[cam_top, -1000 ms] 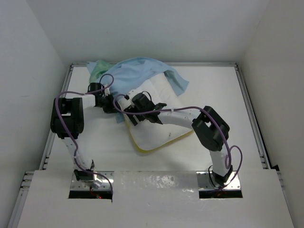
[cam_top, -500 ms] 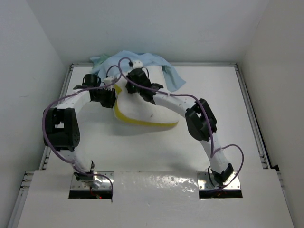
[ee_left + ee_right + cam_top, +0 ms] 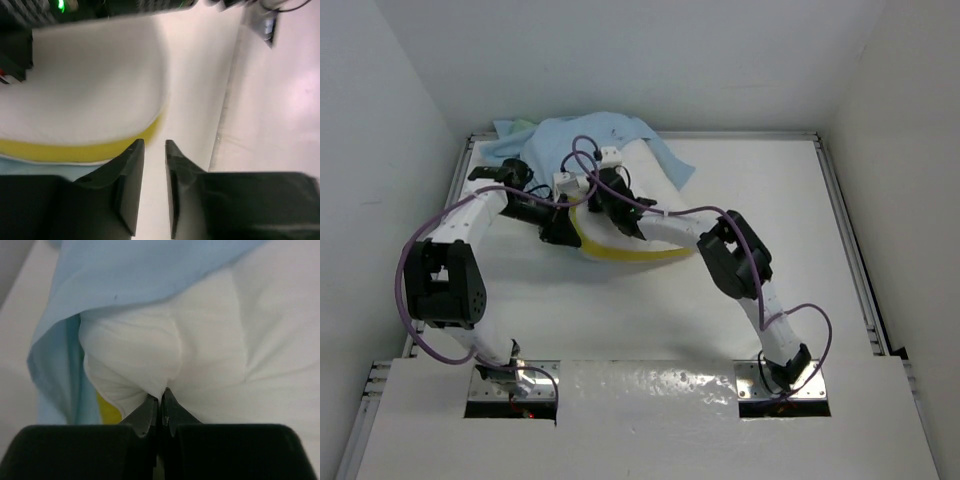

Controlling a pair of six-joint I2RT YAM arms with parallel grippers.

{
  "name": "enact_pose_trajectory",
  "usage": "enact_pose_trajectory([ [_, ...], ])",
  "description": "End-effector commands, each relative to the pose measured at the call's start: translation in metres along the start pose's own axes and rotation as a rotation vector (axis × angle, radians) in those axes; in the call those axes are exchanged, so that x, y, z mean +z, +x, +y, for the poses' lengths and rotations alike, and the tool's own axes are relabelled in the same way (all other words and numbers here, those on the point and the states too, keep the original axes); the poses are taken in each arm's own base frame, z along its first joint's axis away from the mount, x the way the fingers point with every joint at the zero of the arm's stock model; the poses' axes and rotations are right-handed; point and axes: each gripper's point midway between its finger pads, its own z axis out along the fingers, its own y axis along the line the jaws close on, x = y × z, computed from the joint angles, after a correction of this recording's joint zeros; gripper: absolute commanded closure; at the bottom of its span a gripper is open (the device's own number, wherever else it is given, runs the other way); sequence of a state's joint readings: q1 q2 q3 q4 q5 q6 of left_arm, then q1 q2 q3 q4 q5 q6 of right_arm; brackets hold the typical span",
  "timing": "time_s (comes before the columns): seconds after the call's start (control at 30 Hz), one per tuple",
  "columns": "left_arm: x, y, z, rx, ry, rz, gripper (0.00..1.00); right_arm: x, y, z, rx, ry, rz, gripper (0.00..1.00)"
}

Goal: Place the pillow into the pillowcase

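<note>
The pillow [image 3: 220, 340] lies toward the far-left corner of the table [image 3: 775, 200], its far end under the light-blue pillowcase [image 3: 585, 135], which bunches against the far edge. Its yellow-edged near end is not yet covered. The right gripper [image 3: 160, 399] has its fingers pressed together on a fold of the white stuffing right at the mouth of the case, probably to feed that corner deeper inside. The left gripper [image 3: 155, 150] sits just beside the pillow's yellow edge, fingers only narrowly spread with bare table showing between them, so it seems to hold nothing and is likely placed to catch the case's hem. The table is plain white with a raised rim, closed in by white walls [image 3: 620, 60].
</note>
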State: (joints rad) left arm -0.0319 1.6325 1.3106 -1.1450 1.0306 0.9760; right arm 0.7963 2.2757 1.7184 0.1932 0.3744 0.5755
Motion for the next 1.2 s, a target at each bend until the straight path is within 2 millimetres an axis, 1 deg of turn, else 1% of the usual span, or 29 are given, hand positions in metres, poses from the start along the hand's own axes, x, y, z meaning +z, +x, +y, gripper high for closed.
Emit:
enact_pose_trajectory([
  [0.0,-0.009,-0.017,-0.051,-0.053,0.109,-0.059,0.74,-0.014,0.001,0.011,0.01,-0.139,-0.01,1.0],
  [0.03,-0.01,-0.015,-0.048,-0.07,0.09,-0.036,0.43,-0.019,0.009,0.014,-0.003,-0.175,0.016,0.96],
  [0.07,-0.013,-0.01,-0.041,-0.062,0.049,0.007,0.37,-0.024,0.007,0.019,-0.026,-0.206,0.021,0.67],
  [0.13,-0.021,-0.016,-0.032,-0.022,-0.001,0.025,0.28,-0.039,-0.006,0.028,-0.044,-0.268,0.016,0.32],
  [0.17,-0.03,-0.034,-0.027,0.04,-0.039,0.009,0.27,-0.043,-0.014,0.026,-0.057,-0.277,0.007,0.13],
  [0.2,-0.035,-0.045,-0.021,0.079,-0.056,-0.004,0.24,-0.054,-0.028,0.027,-0.058,-0.29,-0.013,0.04],
  [0.23,-0.043,-0.071,-0.019,0.136,-0.078,-0.047,0.25,-0.059,-0.036,0.024,-0.062,-0.29,-0.027,0.01],
  [0.27,-0.046,-0.094,0.003,0.201,-0.145,-0.095,0.27,-0.061,-0.05,0.013,-0.056,-0.279,-0.052,0.01],
  [0.3,-0.044,-0.107,0.02,0.045,-0.191,-0.143,0.31,-0.07,-0.065,0.006,-0.047,-0.281,-0.074,0.01],
  [0.33,-0.052,-0.133,0.057,0.089,-0.329,-0.201,0.56,-0.069,-0.076,-0.012,-0.034,-0.262,-0.085,0.25],
  [0.37,-0.043,-0.132,0.083,-0.045,-0.366,-0.212,0.73,-0.072,-0.082,-0.019,-0.027,-0.267,-0.082,0.59],
  [0.4,-0.048,-0.148,0.103,-0.039,-0.427,-0.234,0.88,-0.077,-0.094,-0.027,-0.017,-0.265,-0.088,0.86],
  [0.43,-0.051,-0.158,0.128,-0.035,-0.518,-0.24,0.97,-0.075,-0.097,-0.051,0.001,-0.209,-0.068,0.96],
  [0.47,-0.037,-0.147,0.159,-0.08,-0.539,-0.206,0.99,-0.075,-0.097,-0.065,0.001,-0.172,-0.062,0.9],
  [0.5,-0.036,-0.175,0.166,-0.043,-0.572,-0.233,0.97,-0.076,-0.098,-0.079,-0.006,-0.137,-0.057,0.76],
  [0.53,-0.023,-0.164,0.199,-0.081,-0.626,-0.189,0.78,-0.076,-0.101,-0.105,-0.013,-0.068,-0.058,0.58],
  [0.57,-0.016,-0.17,0.209,-0.072,-0.647,-0.185,0.65,-0.075,-0.103,-0.115,-0.01,-0.044,-0.061,0.47],
  [0.6,-0.013,-0.196,0.212,-0.02,-0.664,-0.215,0.56,-0.074,-0.105,-0.125,-0.003,-0.033,-0.058,0.3],
  [0.63,-0.009,-0.204,0.221,-0.005,-0.69,-0.225,0.51,-0.068,-0.1,-0.142,0.019,-0.013,-0.031,0.23],
  [0.67,0.01,-0.204,0.232,0.001,-0.68,-0.22,0.48,-0.063,-0.105,-0.148,0.037,-0.01,-0.033,0.18],
  [0.73,0.018,-0.217,0.247,0.058,-0.722,-0.27,0.45,-0.054,-0.1,-0.163,0.072,0.016,-0.007,0.11],
  [0.77,0.022,-0.22,0.25,0.077,-0.737,-0.287,0.36,-0.044,-0.097,-0.174,0.076,0.036,0.002,0.1],
  [0.83,0.032,-0.221,0.259,0.112,-0.775,-0.284,0.29,-0.034,-0.083,-0.185,0.061,0.064,0.051,0.09],
  [0.87,0.044,-0.21,0.27,0.102,-0.778,-0.251,0.29,-0.022,-0.075,-0.188,0.055,0.073,0.074,0.09],
  [0.9,0.046,-0.222,0.269,0.137,-0.786,-0.256,0.28,-0.016,-0.067,-0.19,0.052,0.076,0.099,0.09],
  [0.97,0.053,-0.217,0.276,0.146,-0.795,-0.246,0.28,-0.006,-0.052,-0.192,0.059,0.081,0.146,0.09],
  [1.0,0.059,-0.211,0.279,0.147,-0.809,-0.233,0.29,0.003,-0.033,-0.197,0.078,0.09,0.182,0.09],
  [1.03,0.053,-0.212,0.288,0.152,-0.88,-0.236,0.3,0.006,-0.025,-0.199,0.089,0.096,0.196,0.08],
  [1.17,0.061,-0.198,0.306,0.173,-0.934,-0.2,0.37,0.012,0.003,-0.205,0.142,0.115,0.236,0.08],
])
